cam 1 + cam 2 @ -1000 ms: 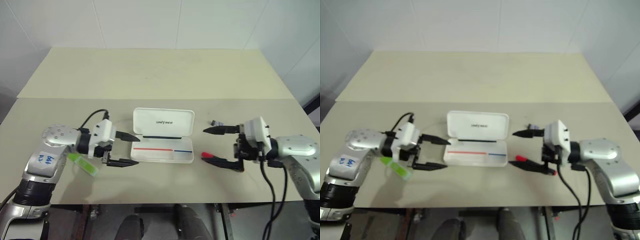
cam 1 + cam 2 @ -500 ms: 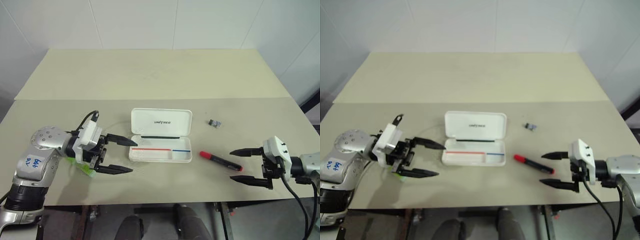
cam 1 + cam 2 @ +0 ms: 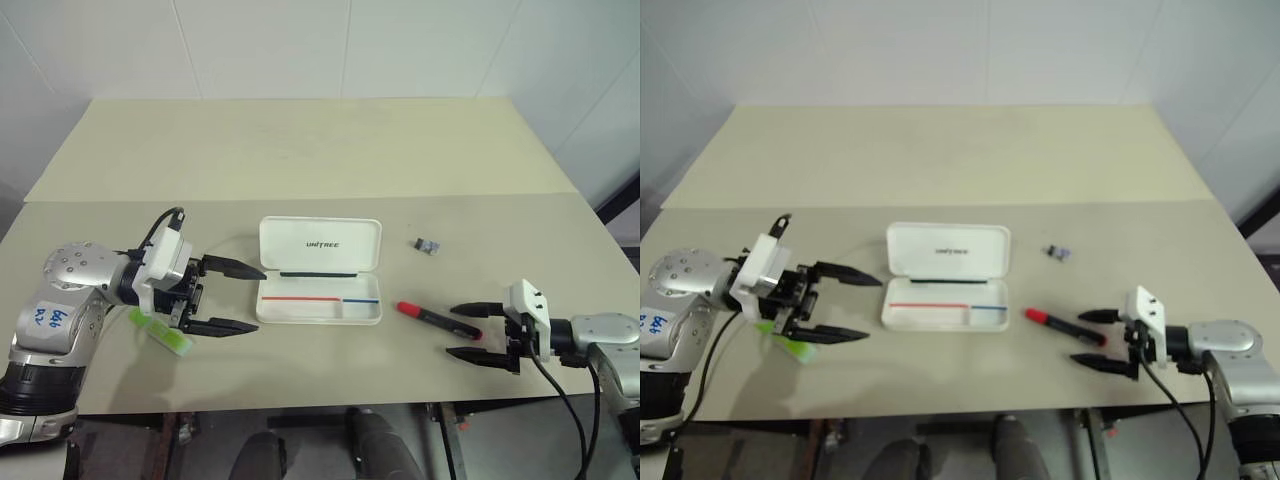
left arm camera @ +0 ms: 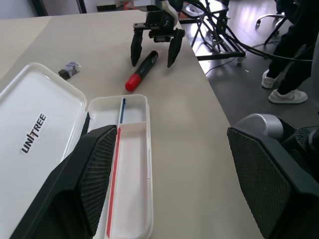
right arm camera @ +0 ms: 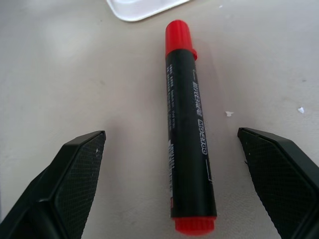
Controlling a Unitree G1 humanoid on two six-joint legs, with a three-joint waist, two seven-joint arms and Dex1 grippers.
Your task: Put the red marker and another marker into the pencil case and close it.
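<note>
We see the red marker (image 5: pixel 187 129) lying on the table right of the open pencil case (image 3: pixel 320 284), between the right gripper (image 3: pixel 478 331) spread fingers. It is probably light, stiff and smooth; we would grip mid-barrel.

A pale beige desk (image 3: pixel 300 150) stands against white wall panels (image 3: pixel 350 45), a seam running across its top. A small grey-black clip-like bit (image 3: pixel 429 246) lies alone on its right half. Beyond the desk edge, a person's dark-trousered legs and white shoes (image 4: pixel 289 94) stand beside cables on a grey floor (image 4: pixel 239 74).
</note>
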